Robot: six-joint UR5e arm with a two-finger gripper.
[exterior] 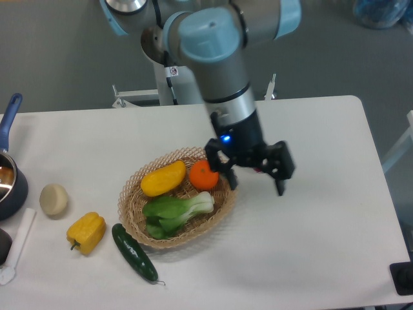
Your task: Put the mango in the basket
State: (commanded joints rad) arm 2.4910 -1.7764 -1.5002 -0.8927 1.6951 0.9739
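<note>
Grey floor behind, white counter [310, 245] in front, one arm reaching down over it from the back edge.

Mango [162, 178] lies inside the basket [169, 241], in the upper left part of the bowl, resting on the weave. Long axis runs from low left to high right. Its right end sits just beside the orange [204, 174]; the bok choy [175, 210] lies below both, also in the basket.

Tool [255, 176] hangs to the right of the basket, over the rim's right edge and the bare counter beyond. Fingers spread wide, nothing between them: released, empty. One finger shows dark near the rim by the orange, the other out over the counter.

Key relation: mango lies to the left of the tool, with the orange between them, well apart from either fingertip. No contact between tool and fruit.

Judgement: placement looks done, the fruit seated and not near the rim. What remains is likely only to clear away; a move up and rightward would keep the near finger off the wicker and the orange.

Elsewhere on the counter: yellow pepper [86, 232] and cucumber [134, 252] left of and below the basket, a pale round item [53, 199] further left, blue pot [10, 181] at the left edge.
</note>
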